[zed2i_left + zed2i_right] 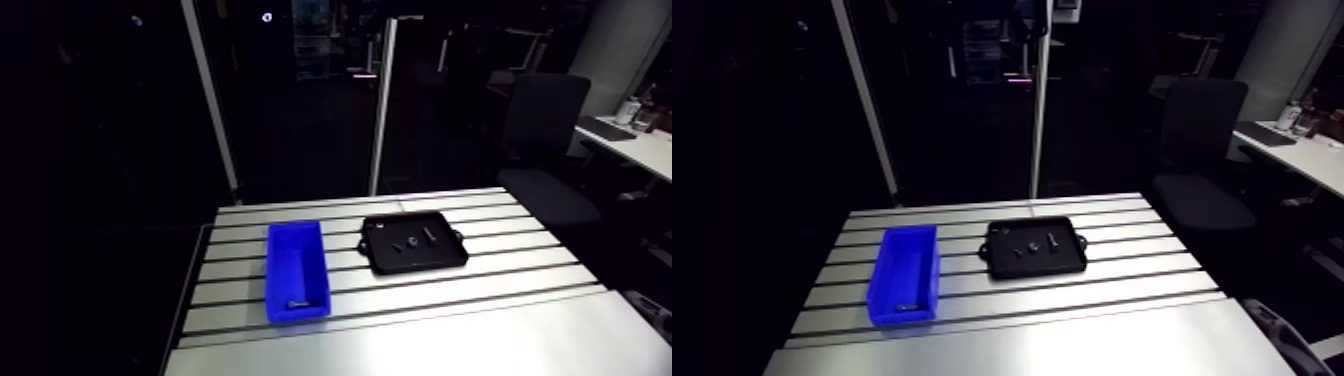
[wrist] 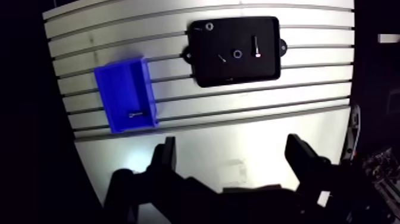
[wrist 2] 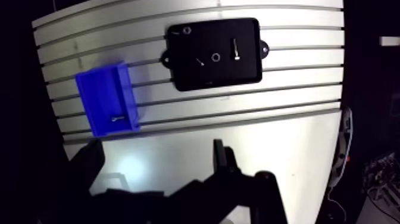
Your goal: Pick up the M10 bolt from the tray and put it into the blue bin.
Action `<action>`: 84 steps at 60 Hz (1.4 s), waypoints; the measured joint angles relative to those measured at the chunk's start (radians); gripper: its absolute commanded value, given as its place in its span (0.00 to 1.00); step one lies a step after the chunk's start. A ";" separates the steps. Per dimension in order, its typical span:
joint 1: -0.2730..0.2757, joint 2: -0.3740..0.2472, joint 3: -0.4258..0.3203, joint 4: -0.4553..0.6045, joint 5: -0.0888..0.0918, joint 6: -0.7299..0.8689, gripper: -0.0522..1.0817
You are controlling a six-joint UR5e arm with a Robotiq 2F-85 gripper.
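Well ahead of the jaws, the tray (image 2: 265,68) holds the bolt (image 2: 256,46).

Dim room: dark office chair (image 1: 545,115) beside a white desk (image 1: 640,150); 2 pale posts (image 1: 381,110) stand nearby.

Well ahead of the spread jaws, the small metal pieces (image 2: 256,46) in the black plastic tray (image 2: 238,74) and the pale bit (image 2: 136,113) in the blue plastic bin (image 2: 122,83) are too small to identify, while the black two-finger gripper (image 2: 232,146) is cut off below its fingers.
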 measured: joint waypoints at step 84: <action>0.016 0.100 -0.086 -0.004 0.004 0.009 0.05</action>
